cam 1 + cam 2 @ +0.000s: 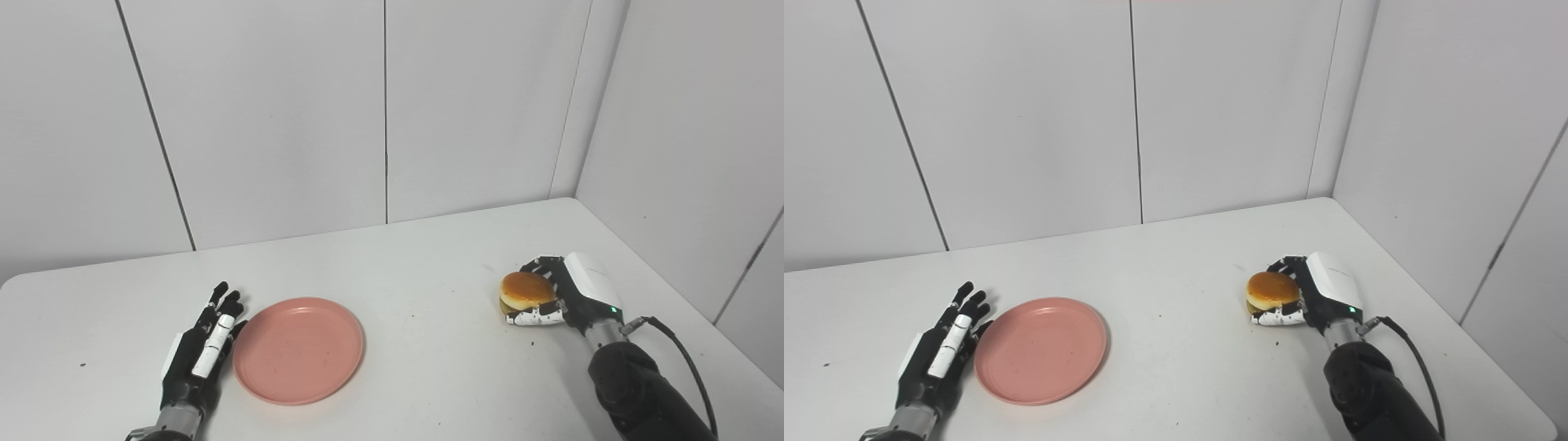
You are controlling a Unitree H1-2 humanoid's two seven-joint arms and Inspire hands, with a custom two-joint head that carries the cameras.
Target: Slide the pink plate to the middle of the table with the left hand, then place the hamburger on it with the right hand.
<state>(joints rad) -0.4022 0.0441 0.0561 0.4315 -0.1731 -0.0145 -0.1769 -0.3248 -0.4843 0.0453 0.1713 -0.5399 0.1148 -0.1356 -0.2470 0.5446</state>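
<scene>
The left robot hand [199, 349] stands on its edge with fingers straight beside the plate [298, 349], probably for pushing; the right robot hand [560, 294] grasps the hamburger [525, 290], well apart from it.

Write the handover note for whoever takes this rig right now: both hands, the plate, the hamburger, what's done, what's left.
Left robot hand: open, fingers straight, flat against the left rim of the round pink plastic plate; holds nothing.
Right robot hand: shut on the golden-bun hamburger, low at the white table on the right side; I cannot tell whether the hamburger is lifted.
Plate: empty, lying left of the table's middle.
Done: hamburger grasped.
Left: the plate seems to need more sliding toward the middle; then carry the hamburger over, set it on the plate and release.
</scene>
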